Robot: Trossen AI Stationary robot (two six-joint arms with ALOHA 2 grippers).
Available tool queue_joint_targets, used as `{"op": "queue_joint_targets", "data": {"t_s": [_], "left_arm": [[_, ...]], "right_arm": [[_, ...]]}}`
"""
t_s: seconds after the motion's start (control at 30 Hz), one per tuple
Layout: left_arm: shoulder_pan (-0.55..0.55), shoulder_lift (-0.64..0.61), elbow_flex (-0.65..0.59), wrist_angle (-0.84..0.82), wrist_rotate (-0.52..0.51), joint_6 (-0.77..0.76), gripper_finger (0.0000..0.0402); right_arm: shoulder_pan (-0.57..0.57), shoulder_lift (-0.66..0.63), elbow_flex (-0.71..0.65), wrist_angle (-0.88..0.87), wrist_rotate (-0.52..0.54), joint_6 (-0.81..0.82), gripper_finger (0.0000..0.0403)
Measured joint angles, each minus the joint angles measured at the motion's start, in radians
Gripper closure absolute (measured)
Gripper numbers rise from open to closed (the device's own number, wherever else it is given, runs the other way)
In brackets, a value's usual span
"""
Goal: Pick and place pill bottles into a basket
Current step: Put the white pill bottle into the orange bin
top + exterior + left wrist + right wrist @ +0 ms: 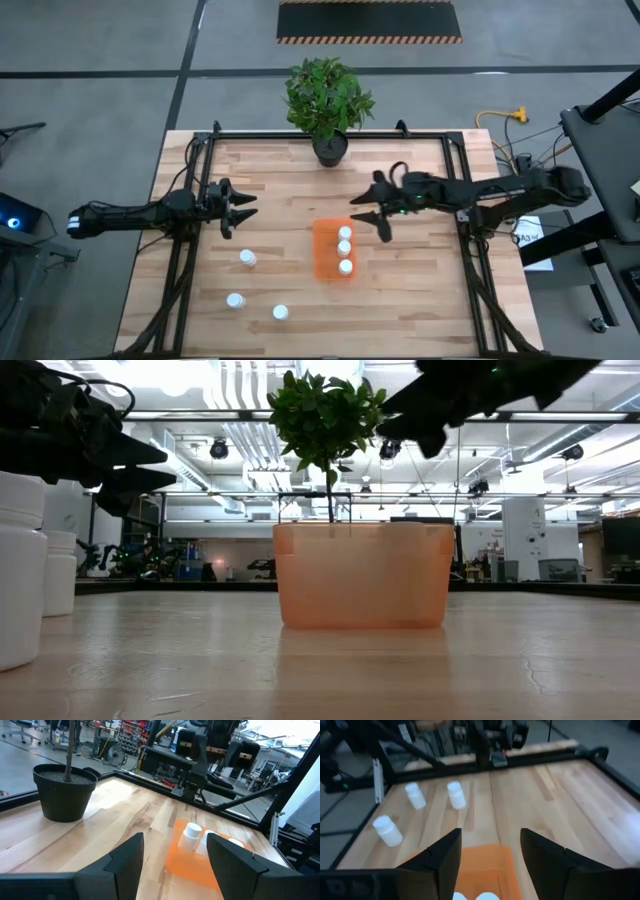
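The orange basket (323, 262) stands on the table's middle, with three white pill bottles in it in a row (345, 248). Three more pill bottles stand upright on the wood to its near left (248, 259), (235, 300), (281, 313). My right gripper (368, 216) hangs open above the basket's far end, nothing between its fingers; its wrist view looks over the basket (485, 857) to the loose bottles (456, 795). My left gripper (250, 207) waits open at the table's left, pointing level toward the basket (175, 862).
A potted plant (328, 105) in a dark pot stands at the far edge's middle. A black frame (330, 135) runs round the tabletop. Bare wood lies to the right of the basket and along the near edge.
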Motion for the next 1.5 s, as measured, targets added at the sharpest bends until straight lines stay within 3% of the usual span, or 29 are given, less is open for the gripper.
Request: {"op": "queue_joint_targets", "data": {"t_s": [0.4, 0.73, 0.97, 1.5], "left_arm": [[0.000, -0.001, 0.000, 0.000, 0.000, 0.000, 0.0201], [0.000, -0.001, 0.000, 0.000, 0.000, 0.000, 0.0201], [0.000, -0.001, 0.000, 0.000, 0.000, 0.000, 0.0201], [0.000, -0.001, 0.000, 0.000, 0.000, 0.000, 0.0201]], "right_arm": [[0.000, -0.351, -0.230, 0.258, 0.002, 0.072, 0.0211], [0.000, -0.600, -0.317, 0.248, 0.004, 0.062, 0.0211], [0.000, -0.745, -0.413, 0.248, 0.079, 0.112, 0.0211], [0.000, -1.062, -0.529, 0.201, 0.081, 0.111, 0.0211]]}}
